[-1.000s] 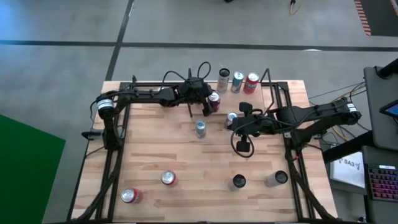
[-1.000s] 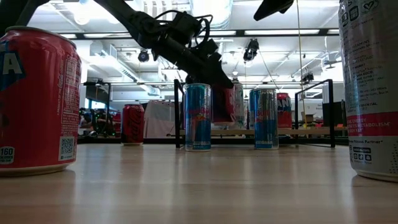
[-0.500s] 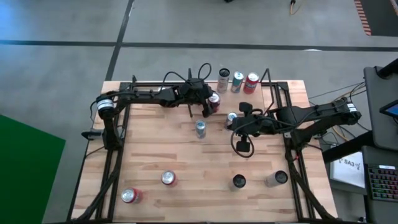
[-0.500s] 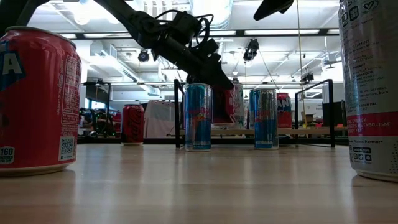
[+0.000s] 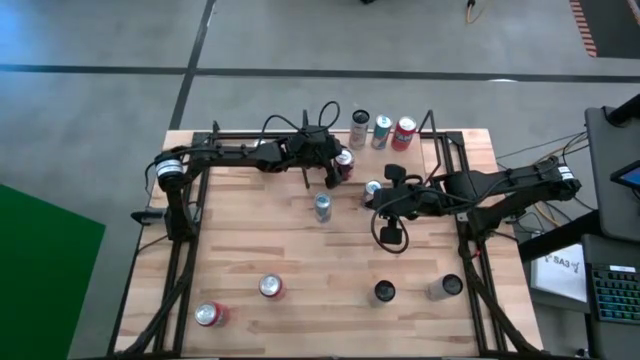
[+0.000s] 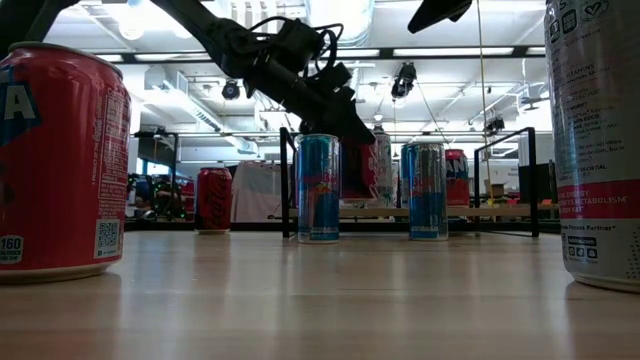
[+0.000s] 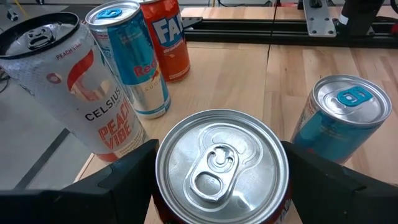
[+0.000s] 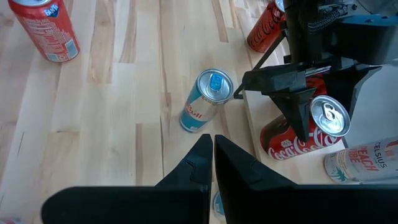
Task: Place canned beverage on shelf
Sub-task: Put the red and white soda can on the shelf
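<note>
My left gripper (image 5: 338,166) is shut on a red Coca-Cola can (image 5: 345,160) over the left part of the shelf (image 5: 388,160), a light-wood board with black posts at the table's far edge. In the low view the can (image 6: 360,165) appears slightly above the board (image 6: 480,211). A white Celsius can (image 7: 68,87), a blue Red Bull can (image 7: 134,62) and a red can (image 7: 165,37) stand on the shelf's far side. My right gripper (image 8: 211,146) is shut and empty, raised over the table's middle (image 5: 378,200). My left gripper pinches the red can's upper wall (image 7: 159,206) just under the rim, one finger (image 7: 124,180) on each of two opposite sides. The fingers come slanting down from the table's left. The can stays upright, its silver top (image 7: 221,165) up.
A blue can (image 5: 322,207) stands on the table near the shelf's front, and another can (image 5: 373,188) stands under my right gripper. Several more cans stand near the front edge (image 5: 210,314) (image 5: 270,287) (image 5: 385,291) (image 5: 443,288). Black frame rails run along both table sides.
</note>
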Controlling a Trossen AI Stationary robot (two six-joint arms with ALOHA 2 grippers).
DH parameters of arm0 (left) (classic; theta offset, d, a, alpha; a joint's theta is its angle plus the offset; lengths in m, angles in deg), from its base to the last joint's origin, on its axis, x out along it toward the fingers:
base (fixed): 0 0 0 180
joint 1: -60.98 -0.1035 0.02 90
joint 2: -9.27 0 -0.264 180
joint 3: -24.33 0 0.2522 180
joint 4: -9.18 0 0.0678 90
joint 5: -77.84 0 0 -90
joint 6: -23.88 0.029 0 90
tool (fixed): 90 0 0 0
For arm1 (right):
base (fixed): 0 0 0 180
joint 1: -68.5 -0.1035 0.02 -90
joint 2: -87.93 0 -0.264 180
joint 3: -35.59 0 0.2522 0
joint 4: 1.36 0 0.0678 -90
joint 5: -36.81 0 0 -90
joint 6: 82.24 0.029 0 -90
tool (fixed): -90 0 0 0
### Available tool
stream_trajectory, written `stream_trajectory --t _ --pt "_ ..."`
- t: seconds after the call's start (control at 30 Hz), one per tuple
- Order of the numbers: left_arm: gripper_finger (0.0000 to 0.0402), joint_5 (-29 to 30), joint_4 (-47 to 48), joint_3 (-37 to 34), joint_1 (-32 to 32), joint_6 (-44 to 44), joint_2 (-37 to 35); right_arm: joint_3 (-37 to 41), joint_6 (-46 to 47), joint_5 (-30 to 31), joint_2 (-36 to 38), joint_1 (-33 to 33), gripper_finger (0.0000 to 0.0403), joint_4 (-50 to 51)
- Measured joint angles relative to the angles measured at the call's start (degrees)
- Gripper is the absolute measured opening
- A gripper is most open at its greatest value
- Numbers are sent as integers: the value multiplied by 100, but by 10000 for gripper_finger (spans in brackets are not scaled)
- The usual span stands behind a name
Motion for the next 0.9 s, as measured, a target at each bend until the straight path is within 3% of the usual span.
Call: stream_trajectory --t 0.9 --pt "289 -4 -130 -164 11 -44 0 0 35 2 0 0 9 7"
